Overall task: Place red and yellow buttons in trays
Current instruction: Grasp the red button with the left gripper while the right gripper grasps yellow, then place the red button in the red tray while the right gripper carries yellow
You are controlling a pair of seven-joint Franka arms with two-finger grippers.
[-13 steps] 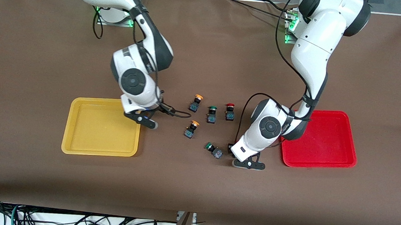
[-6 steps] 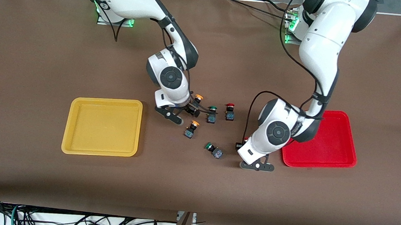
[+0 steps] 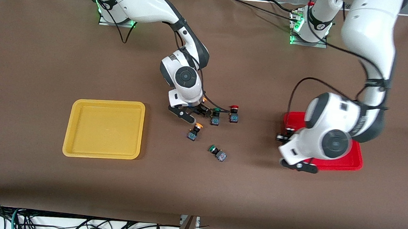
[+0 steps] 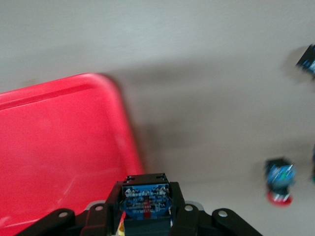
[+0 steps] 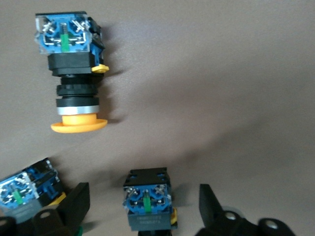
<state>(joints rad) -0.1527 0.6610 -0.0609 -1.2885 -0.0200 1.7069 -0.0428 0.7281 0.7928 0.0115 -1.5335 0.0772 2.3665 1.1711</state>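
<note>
Your left gripper (image 4: pixel 146 216) has its fingers clamped on a black-bodied, blue-based button switch (image 4: pixel 146 199) just above the near corner of the shallow red plastic tray (image 3: pixel 353 161); I judge you should release it there. Your right gripper (image 5: pixel 143 209) holds its fingers apart around a like switch (image 5: pixel 147 204) on the brown desk (image 3: pixel 48 62); next, close. A yellow-capped button (image 5: pixel 71 73) lies just past those fingers, and the yellow tray (image 3: pixel 78 133) is well apart.

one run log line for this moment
left gripper: shut on button, over red tray | right gripper: open around yellow button | yellow tray: no buttons
</note>
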